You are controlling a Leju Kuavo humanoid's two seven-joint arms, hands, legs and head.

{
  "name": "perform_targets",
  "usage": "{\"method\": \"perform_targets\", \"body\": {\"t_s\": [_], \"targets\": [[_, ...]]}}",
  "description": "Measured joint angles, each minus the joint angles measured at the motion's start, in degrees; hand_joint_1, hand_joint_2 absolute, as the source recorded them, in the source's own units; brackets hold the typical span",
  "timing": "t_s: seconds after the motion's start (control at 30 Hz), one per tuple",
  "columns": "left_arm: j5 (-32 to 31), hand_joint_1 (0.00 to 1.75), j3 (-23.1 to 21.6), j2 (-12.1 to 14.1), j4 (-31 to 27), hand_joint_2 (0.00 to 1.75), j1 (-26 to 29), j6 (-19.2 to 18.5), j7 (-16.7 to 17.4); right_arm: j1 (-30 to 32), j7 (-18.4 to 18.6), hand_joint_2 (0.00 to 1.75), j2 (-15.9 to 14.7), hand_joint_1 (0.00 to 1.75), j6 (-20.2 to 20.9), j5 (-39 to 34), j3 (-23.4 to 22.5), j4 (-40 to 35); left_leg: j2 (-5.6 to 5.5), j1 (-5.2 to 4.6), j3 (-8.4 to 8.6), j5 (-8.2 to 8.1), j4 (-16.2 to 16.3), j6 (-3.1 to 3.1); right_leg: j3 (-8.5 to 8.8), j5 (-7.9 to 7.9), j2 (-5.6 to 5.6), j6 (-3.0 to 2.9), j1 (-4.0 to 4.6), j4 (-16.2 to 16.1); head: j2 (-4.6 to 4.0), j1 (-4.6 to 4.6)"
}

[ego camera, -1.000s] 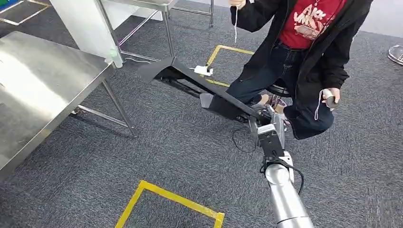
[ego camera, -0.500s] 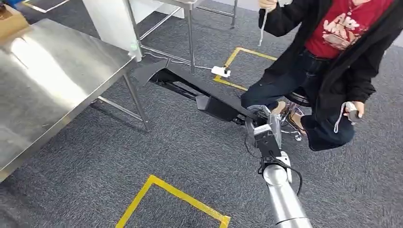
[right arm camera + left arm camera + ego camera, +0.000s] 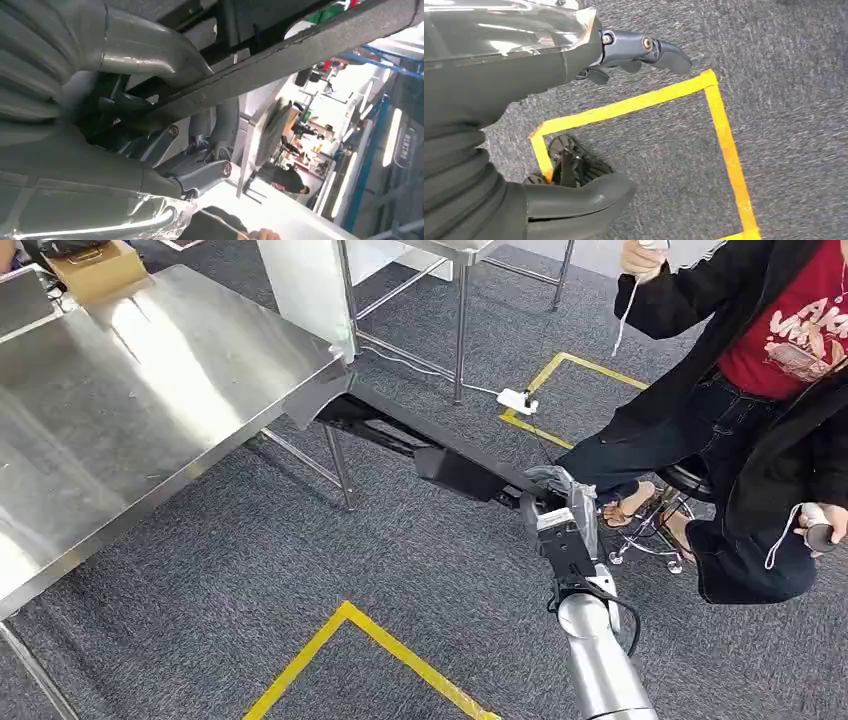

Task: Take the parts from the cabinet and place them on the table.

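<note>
A long black part (image 3: 430,445), flat and bar-shaped with a wider far end, stretches from my right hand (image 3: 560,515) toward the steel table (image 3: 130,410); its far tip lies at the table's near corner. My right hand grips the part's near end, and in the right wrist view the fingers (image 3: 200,135) wrap the dark bar (image 3: 310,47). My left hand (image 3: 549,65) hangs over grey carpet, fingers (image 3: 649,47) and thumb (image 3: 579,200) apart with nothing between them.
A person (image 3: 760,390) in a black jacket sits on a stool at the right, close to the part, holding controllers. A cardboard box (image 3: 95,268) stands at the table's far end. Yellow floor tape (image 3: 380,650) and a white power strip (image 3: 517,400) lie on the carpet.
The whole picture has shifted right: the camera has turned left, and the table now takes up more of the view. My right hand still holds the black part.
</note>
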Motion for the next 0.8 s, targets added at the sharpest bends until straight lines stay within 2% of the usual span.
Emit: {"method": "perform_targets", "body": {"t_s": [0.03, 0.07, 0.13, 0.17, 0.2, 0.23, 0.27, 0.3, 0.33, 0.37, 0.47, 0.5, 0.53, 0.57, 0.6, 0.63, 0.67, 0.7, 0.73, 0.8], "targets": [[0.0, 0.00, 0.0, -0.2, 0.0, 1.75, 0.0, 0.0, 0.0, 0.0, 0.0, 1.75, 0.1, 1.75, 0.0, 0.1, 0.0, -0.2, 2.48, -0.27, -0.82, -1.41, 1.8, -0.33, 0.10, -0.19, -0.31, -0.33, 0.08, 0.0, 0.00, -0.37], [0.0, 0.00, 0.0, -0.2, 0.0, 1.75, -0.2, 0.0, 0.0, 0.0, 0.0, 1.75, 0.1, 1.75, 0.0, 0.1, 0.0, -0.3, 3.78, -0.12, -2.51, -3.51, 5.3, -0.64, 0.17, -0.26, -0.74, -0.77, 0.15, 0.0, 0.00, -0.57], [-0.1, 0.00, 0.0, -0.2, 0.0, 1.75, -0.3, 0.0, 0.0, 0.1, 0.0, 1.75, 0.1, 1.75, 0.0, 0.1, 0.0, -0.3, 4.75, 0.24, -7.26, -7.61, 14.6, -1.02, 0.16, -0.38, -1.85, -0.94, 0.38, 0.0, 0.00, -0.55], [-0.1, 0.00, 0.0, -0.2, 0.0, 1.75, -0.2, 0.0, 0.0, 0.2, 0.0, 1.75, 0.1, 1.75, 0.1, 0.1, 0.0, -0.3, 4.88, 0.36, -8.92, -8.29, 17.6, -1.16, 0.15, -0.44, -2.38, -1.02, 0.47, 0.0, 0.00, -0.57], [-0.1, 0.00, 0.0, -0.2, 0.0, 1.75, -0.1, 0.0, 0.0, 0.3, 0.1, 1.75, 0.1, 1.75, 0.2, 0.2, 0.0, -0.3, 4.96, 0.39, -9.09, -7.62, 17.7, -1.18, 0.19, -0.51, -2.91, -1.09, 0.49, 0.0, 0.00, -0.55], [-0.1, 0.00, 0.0, -0.2, 0.0, 1.75, -0.1, 0.0, 0.0, 0.3, 0.2, 1.75, 0.1, 1.75, 0.3, 0.2, 0.0, -0.3, 5.09, 0.40, -7.94, -5.72, 15.1, -1.10, 0.26, -0.58, -3.42, -1.15, 0.50, 0.0, 0.00, -0.57], [-0.1, 0.00, 0.0, -0.2, 0.0, 1.75, -0.1, 0.1, 0.0, 0.2, 0.3, 1.75, 0.1, 1.75, 0.4, 0.2, 0.0, -0.4, 5.40, 0.38, -5.30, -3.02, 10.0, -0.88, 0.40, -0.68, -3.94, -1.11, 0.50, 0.0, 0.00, -0.55], [-0.2, 0.00, 0.0, -0.2, 0.0, 1.75, -0.1, 0.2, 0.0, 0.2, 0.5, 1.75, 0.1, 1.75, 0.5, 0.2, 0.0, -0.5, 6.34, 0.28, -2.31, -0.77, 4.7, -0.54, 0.57, -0.77, -4.35, -1.00, 0.51, 0.0, 0.00, -0.57], [-0.3, 0.00, 0.0, -0.2, 0.0, 1.75, -0.2, 0.2, 0.0, 0.2, 0.6, 1.75, 0.2, 1.75, 0.6, 0.2, 0.0, -0.8, 9.17, -0.04, 0.17, -0.03, 0.3, -0.01, 0.78, -0.94, -4.68, -0.79, 0.66, 0.0, 0.00, -0.57], [-0.4, 0.00, 0.0, -0.1, 0.0, 1.75, -0.5, 0.2, 0.0, 0.3, 0.7, 1.75, 0.1, 1.75, 0.7, 0.2, -0.1, -1.0, 9.06, -0.43, 0.24, -0.33, 0.0, 0.08, 0.74, -1.17, -5.08, -0.38, 1.30, 0.0, 0.00, -0.50], [-0.6, 0.00, 0.0, -0.1, 0.0, 1.75, -0.5, 0.2, -0.1, 0.3, 0.8, 1.75, 0.2, 1.75, 0.9, 0.3, -0.1, -1.2, 7.31, -0.81, -0.10, -0.44, 0.0, 0.89, 1.14, -1.32, -6.43, 0.31, 1.00, -0.3, 0.00, -0.50], [-0.7, 0.00, 0.0, -0.1, 0.0, 1.75, -0.5, 0.2, 0.0, 0.3, 0.9, 1.75, 0.2, 1.75, 0.9, 0.3, -0.1, -1.5, 6.59, -0.40, 0.62, 0.10, -0.9, 1.47, 1.39, -1.60, -6.47, 0.82, 1.46, -0.1, 0.00, -0.50], [-0.7, 0.00, 0.1, -0.3, 0.0, 1.75, -0.5, 0.1, 0.0, 0.3, 0.9, 1.75, 0.1, 1.75, 0.9, 0.3, -0.3, -1.7, 6.30, -0.27, 1.01, 0.32, -1.3, 1.71, 0.72, -2.13, -4.33, 0.93, 0.96, 1.0, 0.00, -0.37], [-0.8, 0.00, 0.1, -0.3, 0.0, 1.75, -0.7, 0.2, 0.0, 0.3, 0.9, 1.75, 0.0, 1.75, 0.9, 0.3, -0.4, -1.9, 5.81, -0.04, 1.08, 0.48, -1.4, 2.15, -0.61, -3.59, -2.31, 0.62, 0.97, 4.0, 0.00, -0.46], [-0.9, 0.00, 0.1, -0.2, 0.0, 1.75, -0.9, 0.2, 0.0, 0.4, 0.9, 1.75, 0.0, 1.75, 0.9, 0.3, -0.6, -2.1, 5.23, -0.02, 1.06, 0.45, -1.4, 2.21, -2.82, -5.39, -1.50, 0.33, 0.88, 8.3, 0.00, -0.19], [-1.1, 0.00, 0.1, -0.3, 0.0, 1.75, -1.1, 0.2, 0.0, 0.6, 1.0, 1.75, -0.1, 1.75, 0.9, 0.3, -0.8, -2.1, 4.45, -0.02, 1.02, 0.41, -1.4, 2.28, -5.38, -7.19, -1.24, 0.17, 0.84, 13.2, 0.00, -0.26], [-1.3, 0.00, 0.1, -0.3, 0.0, 1.75, -1.1, 0.2, 0.1, 1.0, 1.0, 1.75, -0.2, 1.75, 0.9, 0.3, -1.0, -2.1, 3.65, -0.02, 1.02, 0.41, -1.4, 2.28, -7.46, -8.21, -1.16, 0.35, 0.83, 17.0, 0.00, -0.22], [-1.4, 0.00, 0.1, -0.3, 0.0, 1.75, -1.1, 0.2, 0.1, 1.2, 1.1, 1.75, -0.3, 1.75, 0.9, 0.4, -1.2, -2.1, 2.89, -0.02, 1.07, 0.40, -1.3, 2.26, -8.23, -7.97, -1.09, 0.74, 0.83, 17.9, 0.00, -0.24], [-1.4, 0.00, 0.1, -0.3, 0.0, 1.75, -1.0, 0.2, 0.2, 1.3, 1.3, 1.75, -0.4, 1.75, 0.9, 0.6, -1.3, -2.3, 2.27, -0.01, 1.12, 0.39, -1.3, 2.24, -7.65, -6.92, -1.07, 1.30, 0.78, 16.3, 0.00, -0.24], [-1.6, 0.00, 0.2, -0.5, 0.0, 1.75, -1.1, 0.2, 0.3, 1.4, 1.6, 1.75, -0.6, 1.75, 0.9, 1.5, -1.5, -2.8, 0.86, 0.18, 1.27, 0.22, -1.1, 1.97, -3.16, -2.45, -0.65, 2.74, 0.40, 6.2, 0.00, -0.24]]}}
